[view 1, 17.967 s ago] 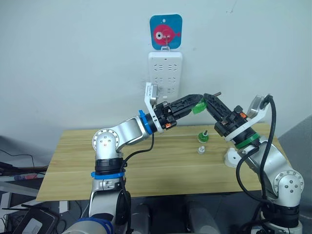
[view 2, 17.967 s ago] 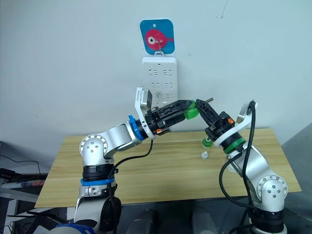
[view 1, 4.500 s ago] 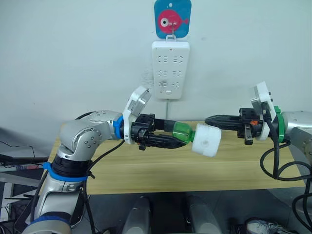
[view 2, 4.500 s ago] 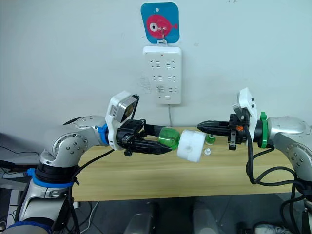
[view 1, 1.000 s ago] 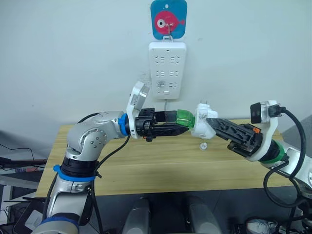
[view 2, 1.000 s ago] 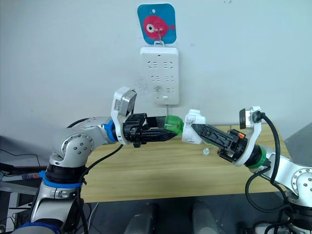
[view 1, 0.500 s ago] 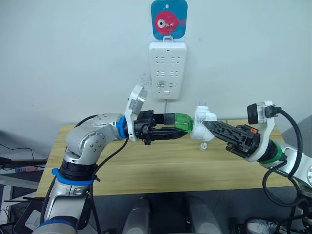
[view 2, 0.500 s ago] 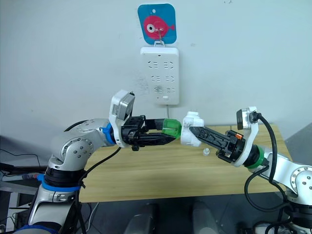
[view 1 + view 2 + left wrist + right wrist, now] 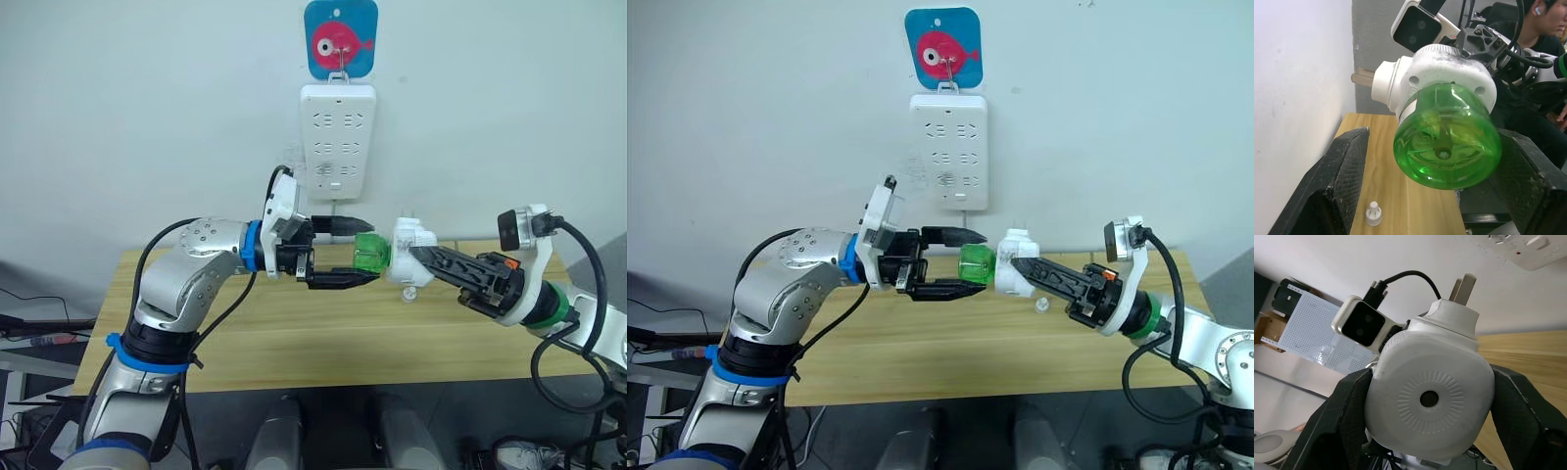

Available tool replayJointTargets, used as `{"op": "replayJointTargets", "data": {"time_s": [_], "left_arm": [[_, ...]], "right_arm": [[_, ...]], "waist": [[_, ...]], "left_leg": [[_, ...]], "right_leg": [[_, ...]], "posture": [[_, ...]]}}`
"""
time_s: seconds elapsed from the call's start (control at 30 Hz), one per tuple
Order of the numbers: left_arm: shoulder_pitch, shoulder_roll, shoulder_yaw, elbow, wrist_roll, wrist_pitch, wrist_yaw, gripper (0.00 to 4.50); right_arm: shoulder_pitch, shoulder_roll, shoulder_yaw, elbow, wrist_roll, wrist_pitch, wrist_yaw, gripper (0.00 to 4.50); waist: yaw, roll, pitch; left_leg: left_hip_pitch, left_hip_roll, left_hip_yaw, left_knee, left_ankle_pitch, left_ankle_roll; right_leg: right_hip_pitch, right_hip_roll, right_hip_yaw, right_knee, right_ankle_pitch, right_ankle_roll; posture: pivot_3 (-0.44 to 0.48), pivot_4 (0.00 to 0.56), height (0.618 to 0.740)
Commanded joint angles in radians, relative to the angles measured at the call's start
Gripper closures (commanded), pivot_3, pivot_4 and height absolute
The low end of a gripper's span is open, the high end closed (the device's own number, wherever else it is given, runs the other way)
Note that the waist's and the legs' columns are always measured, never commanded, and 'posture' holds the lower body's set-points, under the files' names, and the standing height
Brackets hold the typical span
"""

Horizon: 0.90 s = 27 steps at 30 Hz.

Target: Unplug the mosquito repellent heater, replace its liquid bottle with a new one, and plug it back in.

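My right gripper (image 9: 419,260) is shut on the white mosquito repellent heater (image 9: 409,257) and holds it in the air above the table, its two prongs (image 9: 1462,286) pointing up toward the wall. A green liquid bottle (image 9: 370,253) sits in the heater's left end. My left gripper (image 9: 369,251) is open, one finger above the bottle and one below, neither touching it. The left wrist view looks at the bottle's base (image 9: 1447,142) between the spread fingers (image 9: 1337,181), with the heater (image 9: 1440,68) behind it.
A long white power strip (image 9: 338,142) hangs on the wall under a blue fish hook (image 9: 340,39), above and behind the heater. A small white cap (image 9: 409,294) lies on the wooden table (image 9: 294,333). A person (image 9: 1542,29) sits in the background.
My left gripper has opened off the green bottle, which stays in the heater. The right gripper still holds the heater in about the same place.
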Motion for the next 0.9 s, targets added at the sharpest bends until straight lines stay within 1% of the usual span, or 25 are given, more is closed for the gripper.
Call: {"op": "replayJointTargets", "data": {"time_s": [0.03,0.17,0.27,0.37,0.4,0.57,0.9], "left_arm": [[-0.004,0.019,0.019,-0.054,-0.015,-0.004,-0.011,0.65],[-0.003,0.015,0.005,-0.037,0.001,-0.023,-0.020,0.65],[0.000,0.010,-0.011,-0.032,0.022,-0.051,-0.029,1.26],[0.001,0.001,-0.020,-0.028,0.032,-0.067,-0.023,2.14],[0.000,-0.004,-0.021,-0.027,0.030,-0.065,-0.019,2.24],[0.009,-0.011,-0.040,-0.025,0.059,-0.099,-0.034,2.24],[0.003,-0.021,-0.030,0.000,0.043,-0.078,-0.026,2.24]], "right_arm": [[-0.006,-0.010,-0.012,-0.015,0.027,0.012,0.021,1.33],[-0.011,-0.018,-0.008,-0.014,0.027,0.020,0.026,1.33],[-0.014,-0.021,-0.008,-0.018,0.027,0.020,0.028,1.33],[-0.013,-0.030,-0.007,-0.022,0.027,0.023,0.037,1.33],[-0.012,-0.033,-0.006,-0.024,0.027,0.023,0.039,1.33],[-0.023,-0.036,0.005,-0.031,0.027,0.019,0.052,1.33],[-0.033,-0.058,0.023,-0.044,0.027,0.019,0.064,1.33]], "waist": [[0.000,0.000,0.000],[0.001,0.000,0.000],[0.002,0.000,0.000],[0.004,0.000,0.000],[0.005,0.000,0.000],[0.007,0.000,0.000],[0.008,0.000,0.000]], "left_leg": [[0.000,0.000,0.000,0.000,0.000,0.000],[0.000,0.000,0.000,0.000,0.000,0.000],[0.000,0.000,0.000,0.000,0.000,0.000],[0.000,0.000,0.000,0.000,0.000,0.000],[0.000,0.000,0.000,0.000,0.000,0.000],[0.000,0.000,0.000,0.000,0.000,0.000],[0.000,0.000,0.000,0.000,0.000,0.000]], "right_leg": [[0.000,0.000,0.000,0.000,0.000,0.000],[0.000,0.000,0.000,0.000,0.000,0.000],[0.000,0.000,0.000,0.000,0.000,0.000],[0.000,0.000,0.000,0.000,0.000,0.000],[0.000,0.000,0.000,0.000,0.000,0.000],[0.000,0.000,0.000,0.000,0.000,0.000],[0.000,0.000,0.000,0.000,0.000,0.000]], "posture": [[-0.001,0.180,0.732],[-0.003,0.177,0.732],[-0.006,0.177,0.732],[-0.006,0.174,0.732],[-0.006,0.174,0.732],[-0.006,0.172,0.732],[-0.007,0.176,0.732]]}}
